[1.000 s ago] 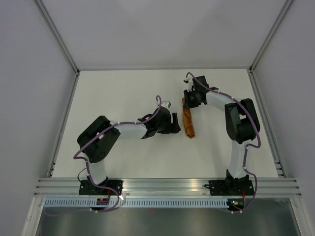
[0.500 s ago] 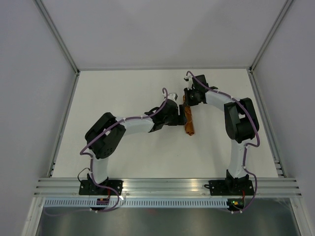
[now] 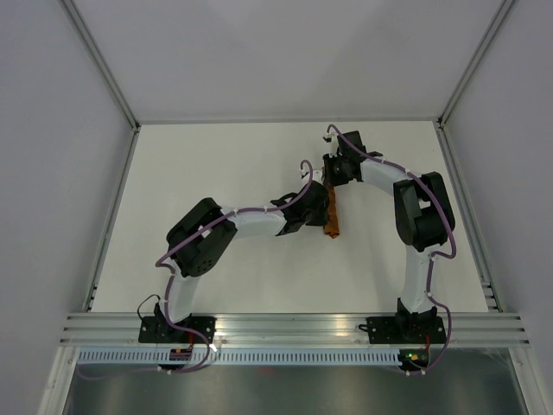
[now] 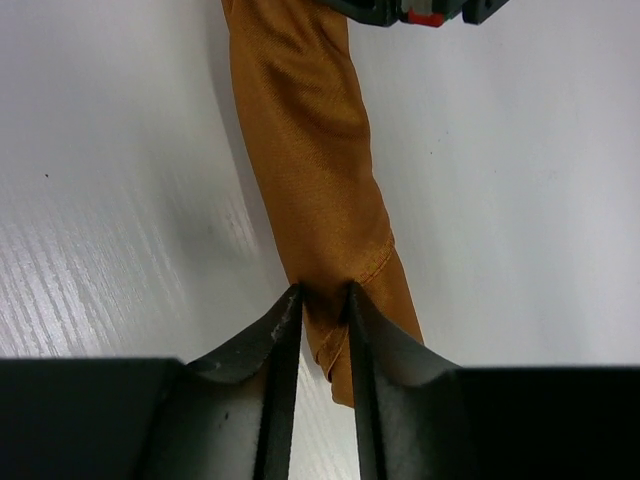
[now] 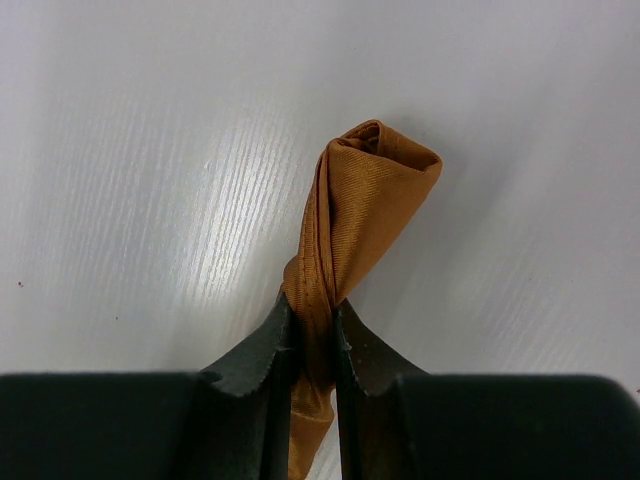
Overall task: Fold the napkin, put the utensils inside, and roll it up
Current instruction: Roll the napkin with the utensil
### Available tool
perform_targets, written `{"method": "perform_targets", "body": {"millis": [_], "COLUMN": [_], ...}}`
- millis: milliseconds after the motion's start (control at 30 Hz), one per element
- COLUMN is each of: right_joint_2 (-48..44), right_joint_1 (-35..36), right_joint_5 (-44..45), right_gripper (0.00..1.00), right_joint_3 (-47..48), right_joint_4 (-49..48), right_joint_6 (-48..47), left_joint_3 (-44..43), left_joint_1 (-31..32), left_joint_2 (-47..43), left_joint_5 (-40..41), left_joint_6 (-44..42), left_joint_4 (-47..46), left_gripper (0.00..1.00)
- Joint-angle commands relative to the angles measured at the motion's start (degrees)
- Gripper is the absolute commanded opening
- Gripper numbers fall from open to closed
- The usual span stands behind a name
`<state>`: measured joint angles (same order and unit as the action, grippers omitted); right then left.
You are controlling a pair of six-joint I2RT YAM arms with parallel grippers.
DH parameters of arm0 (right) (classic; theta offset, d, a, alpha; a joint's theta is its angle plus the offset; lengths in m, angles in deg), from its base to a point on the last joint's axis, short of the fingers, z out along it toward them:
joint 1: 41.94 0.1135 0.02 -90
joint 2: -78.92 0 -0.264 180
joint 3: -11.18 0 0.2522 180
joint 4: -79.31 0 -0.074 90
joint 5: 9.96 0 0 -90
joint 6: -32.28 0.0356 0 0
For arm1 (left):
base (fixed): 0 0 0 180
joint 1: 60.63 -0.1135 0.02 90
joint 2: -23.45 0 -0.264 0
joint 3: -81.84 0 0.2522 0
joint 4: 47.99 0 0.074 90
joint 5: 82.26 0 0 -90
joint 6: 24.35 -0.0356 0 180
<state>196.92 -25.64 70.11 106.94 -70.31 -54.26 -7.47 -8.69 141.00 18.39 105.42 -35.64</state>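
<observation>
**top external** — the left arm (image 3: 207,242) rises from its base, bends sharply at the elbow and stretches its forearm rightward over the white tabletop (image 3: 216,164). there the left pincer (image 3: 322,210) meets the near half of the napkin (image 3: 331,226), a narrow rust-orange roll lying roughly front to back. the right arm (image 3: 422,216) stands tall, folds at the elbow and reaches leftward, with the right pincer (image 3: 332,170) at the roll's far end. the arms cover most of the cloth here, and how the fingers stand cannot be read.

**left wrist** — the left pincer (image 4: 322,308) has its two dark fingers (image 4: 275,345) pressed in from either side, pinching the napkin (image 4: 305,150) close to its near end, where a hemmed edge wraps round. the roll runs along the tabletop to the top edge, where a black housing with a small red part (image 4: 425,14) sits over it.

**right wrist** — the right pincer (image 5: 315,308) pinches a twisted, narrowed stretch of the napkin (image 5: 365,195) between its fingers (image 5: 255,355). beyond them the roll's end widens and shows its folded-in layers — a detail neither other view gives.
</observation>
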Motion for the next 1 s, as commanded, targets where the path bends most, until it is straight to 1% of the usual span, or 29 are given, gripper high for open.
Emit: {"method": "perform_targets", "body": {"millis": [0,33,167,233,267,333,367,467,567,700,800,867,900,967], "right_joint_2": [2.2,2.2,2.1,2.1,2.0,1.9,1.5,0.7,0.0,-1.1,-2.1,-2.3,-2.3,-2.3], "right_joint_1": [-0.1,-0.1,-0.1,-0.1,-0.1,-0.1,-0.1,-0.1,-0.2,-0.2,-0.3,-0.2,-0.2,-0.1], "right_joint_5": [3.7,3.9,3.7,3.5,3.5,3.3,3.3,3.3,3.1,2.5,0.9,0.2,-0.6,-1.1], "right_gripper": [0.18,0.18,0.18,0.19,0.24,0.32,0.41,0.53,0.59,0.65,0.67,0.69,0.69,0.69], "right_joint_3": [1.2,1.2,1.6,1.8,1.9,2.0,2.1,2.1,2.6,3.2,3.3,3.7,3.9,4.0], "right_joint_4": [1.2,1.3,1.7,1.8,2.1,2.2,2.3,2.3,2.5,3.0,3.3,3.9,4.0,4.3], "right_joint_6": [-0.8,-0.8,-0.9,-0.9,-1.2,-1.3,-1.4,-1.8,-2.1,-2.0,-1.8,-1.4,-1.4,-0.9], "left_joint_3": [1.0,0.8,-0.6,-0.7,-0.8,-1.0,-0.9,-1.0,-1.0,-1.4,-1.4,-1.4,-1.4,-1.4], "left_joint_1": [0.4,0.4,0.4,0.4,0.5,0.6,0.6,0.7,0.7,0.9,0.9,1.0,0.9,1.0], "left_joint_2": [-0.8,-0.5,0.7,1.2,1.3,1.5,1.8,2.1,2.2,2.2,1.8,1.4,1.0,0.7], "left_joint_5": [2.8,2.7,2.4,2.2,2.3,2.4,2.4,2.4,2.3,2.0,2.3,2.4,2.4,2.7], "left_joint_6": [-0.3,-0.3,-0.4,-0.4,-0.2,-0.2,-0.2,-0.1,0.0,0.0,0.1,0.0,0.0,-0.1], "left_joint_4": [2.0,2.1,3.4,3.7,3.8,4.1,4.2,4.5,4.4,4.5,4.3,4.1,4.1,4.1], "left_gripper": [0.29,0.25,0.21,0.21,0.20,0.20,0.20,0.19,0.19,0.19,0.24,0.33,0.39,0.46]}}
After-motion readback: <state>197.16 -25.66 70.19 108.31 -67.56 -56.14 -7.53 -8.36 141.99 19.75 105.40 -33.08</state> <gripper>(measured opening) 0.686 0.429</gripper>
